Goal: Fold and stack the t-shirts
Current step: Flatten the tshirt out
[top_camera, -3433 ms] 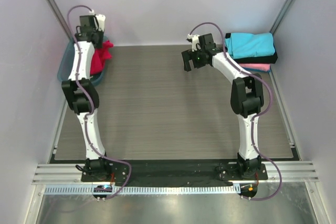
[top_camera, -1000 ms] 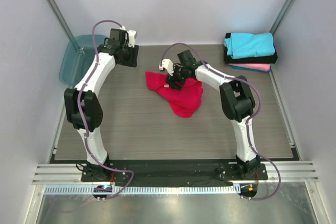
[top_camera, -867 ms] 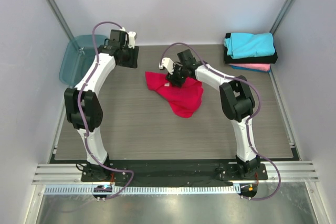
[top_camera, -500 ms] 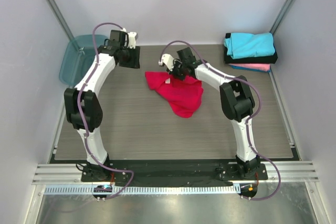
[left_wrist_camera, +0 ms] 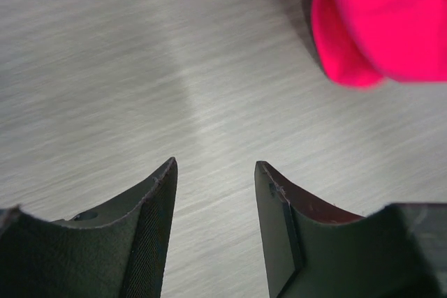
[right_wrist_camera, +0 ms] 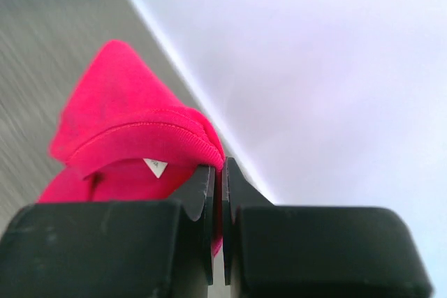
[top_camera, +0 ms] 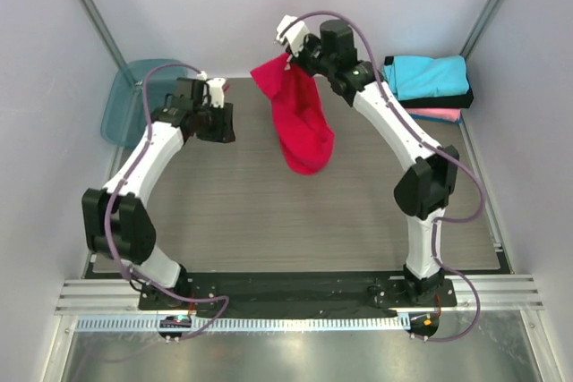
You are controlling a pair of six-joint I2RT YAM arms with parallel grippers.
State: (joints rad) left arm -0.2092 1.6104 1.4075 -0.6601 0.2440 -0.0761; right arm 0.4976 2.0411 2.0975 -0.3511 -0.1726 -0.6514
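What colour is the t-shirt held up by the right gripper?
The t-shirt is bright red; the top external view shows it best.

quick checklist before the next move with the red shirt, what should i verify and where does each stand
1. Right gripper shut on the red t-shirt at the collar: ok.
2. Shirt lifted and hanging from that one grip: ok.
3. Shirt's lower end off the table: cannot tell.
4. Left gripper open and holding nothing, ready to take a second corner: ok.
5. Left gripper apart from the cloth, to the shirt's left: ok.
6. Shirt spread out for folding: not ok, it hangs bunched. The folded stack sits apart at the far right corner.
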